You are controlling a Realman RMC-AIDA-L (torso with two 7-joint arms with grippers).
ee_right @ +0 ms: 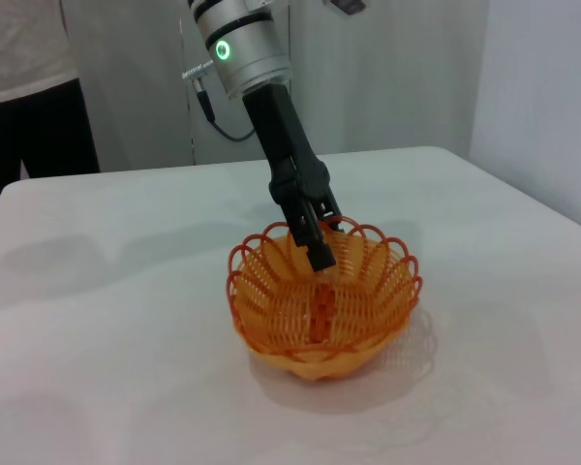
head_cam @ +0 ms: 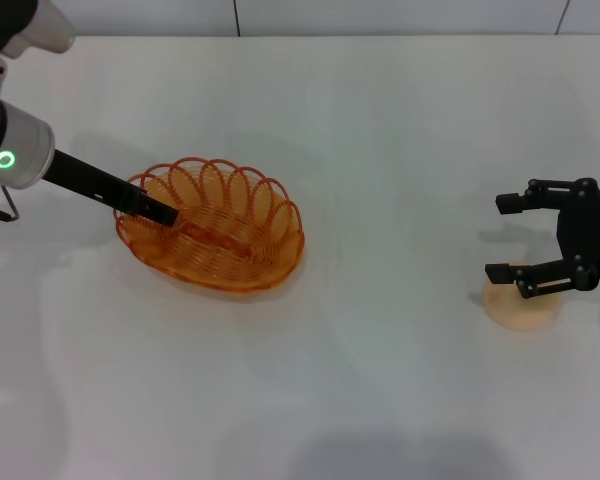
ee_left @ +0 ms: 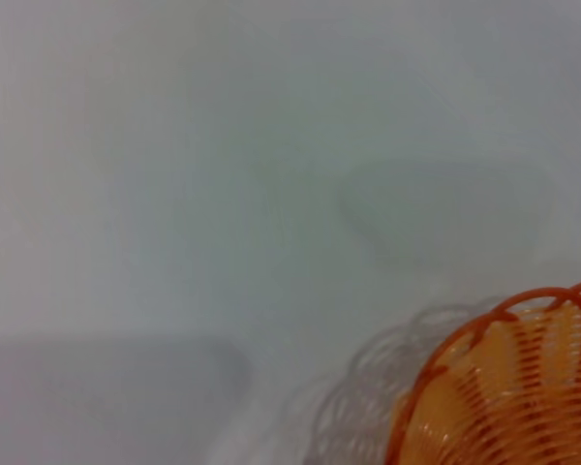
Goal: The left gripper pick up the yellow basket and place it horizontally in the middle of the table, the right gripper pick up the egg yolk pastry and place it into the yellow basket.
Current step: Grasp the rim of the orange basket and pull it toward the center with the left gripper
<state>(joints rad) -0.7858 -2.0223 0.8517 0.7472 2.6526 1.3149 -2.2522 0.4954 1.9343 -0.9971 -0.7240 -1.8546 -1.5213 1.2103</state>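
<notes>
Table (head_cam: 380, 150): plain white surface filling the head view; a grey wall behind it in the right wrist view
Yellow basket (head_cam: 212, 237): sits upright left of centre, at about 9 o'clock from the table's middle; its long axis runs from 10 o'clock to 4 o'clock, open side up
Left gripper (head_cam: 165, 213): reaches in from 9 o'clock, fingers closing on the basket's near-left rim, one tip inside the bowl
Egg yolk pastry (head_cam: 521, 306): rests on the table at 3 o'clock, well apart from the basket
Right gripper (head_cam: 505, 237): hangs over the pastry, jaws spread wide, lower finger crossing the pastry's top edge
Between basket and pastry: only bare table
Background: a person in a white top stands behind the table in the right wrist view
</notes>
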